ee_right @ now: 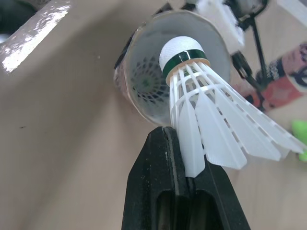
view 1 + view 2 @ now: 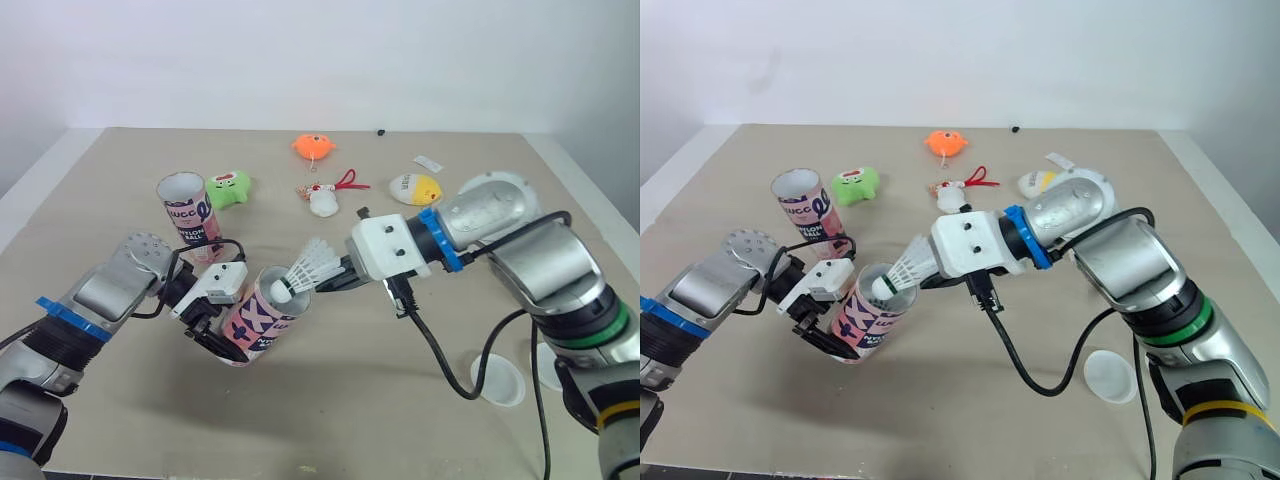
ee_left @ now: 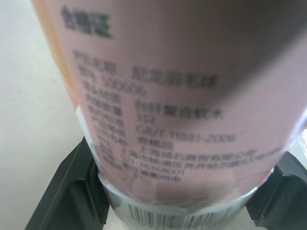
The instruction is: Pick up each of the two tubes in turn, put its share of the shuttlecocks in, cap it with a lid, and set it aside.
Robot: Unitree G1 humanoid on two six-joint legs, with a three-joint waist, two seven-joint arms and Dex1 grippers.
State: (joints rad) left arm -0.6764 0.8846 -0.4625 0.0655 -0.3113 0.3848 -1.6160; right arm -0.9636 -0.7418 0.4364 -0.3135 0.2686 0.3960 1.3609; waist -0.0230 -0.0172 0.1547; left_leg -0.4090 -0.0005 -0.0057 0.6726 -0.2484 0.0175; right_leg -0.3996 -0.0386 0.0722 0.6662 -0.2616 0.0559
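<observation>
While the shuttlecock (image 2: 307, 270) has its cork right at the mouth of the pink tube (image 2: 258, 320), what matters most is alignment. We see the left gripper (image 2: 215, 335) with its fingers clamped on the tube's lower end. It holds the tube off the table (image 2: 400, 430) at about 8 o'clock from the table's middle, tilted so the open mouth faces 2 o'clock. The right gripper (image 1: 186, 165) reaches in from 3 o'clock, its fingers pinched narrow on the edge of the skirt, cork leading. In the right wrist view something like another skirt lies deep in the tube, so we judge this one must nest into it.

To do it well, we would line the shuttlecock's axis up with the tube's before pushing, since the skirt looks about as wide as the bore and the pinch is off to one side. A crooked push could crumple the skirt on the rim or lever the tube in the left grip. We would slide it in gently, let go only once the skirt has passed the rim, then draw back along the same line. The other tube (image 2: 188, 210) stands upright at 10 o'clock, and a white lid (image 2: 500, 381) lies at 4 o'clock for capping.
</observation>
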